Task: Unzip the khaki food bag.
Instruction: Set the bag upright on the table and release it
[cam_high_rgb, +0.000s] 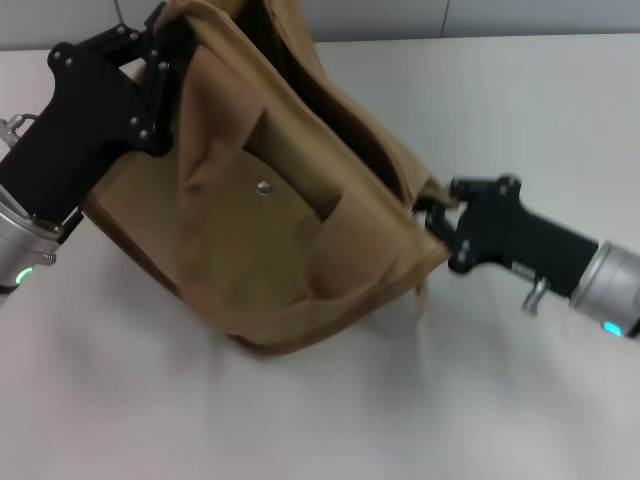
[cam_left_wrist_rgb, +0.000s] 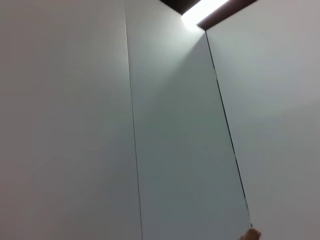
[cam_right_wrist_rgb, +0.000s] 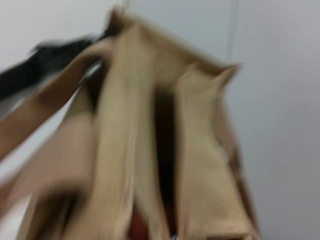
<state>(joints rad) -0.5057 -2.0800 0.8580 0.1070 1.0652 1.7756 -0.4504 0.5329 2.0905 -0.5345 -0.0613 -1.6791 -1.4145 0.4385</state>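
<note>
The khaki food bag (cam_high_rgb: 290, 210) is tipped on the white table, its front pocket with a silver snap (cam_high_rgb: 264, 186) facing up. A dark gap runs along its top edge. My left gripper (cam_high_rgb: 163, 55) is shut on the bag's upper left end and holds it raised. My right gripper (cam_high_rgb: 433, 213) is shut on the bag's right end, where the top edge stops. The zipper pull is hidden. The right wrist view shows the bag (cam_right_wrist_rgb: 150, 150) close up and blurred, with its webbing handles and dark opening. The left wrist view shows only a tan sliver of the bag (cam_left_wrist_rgb: 250, 234).
The white table (cam_high_rgb: 400, 400) spreads around the bag. A grey wall (cam_high_rgb: 480, 15) stands behind it. The left wrist view looks at wall panels (cam_left_wrist_rgb: 150, 125) and a ceiling light (cam_left_wrist_rgb: 205, 10). The left arm (cam_right_wrist_rgb: 40, 67) shows dark in the right wrist view.
</note>
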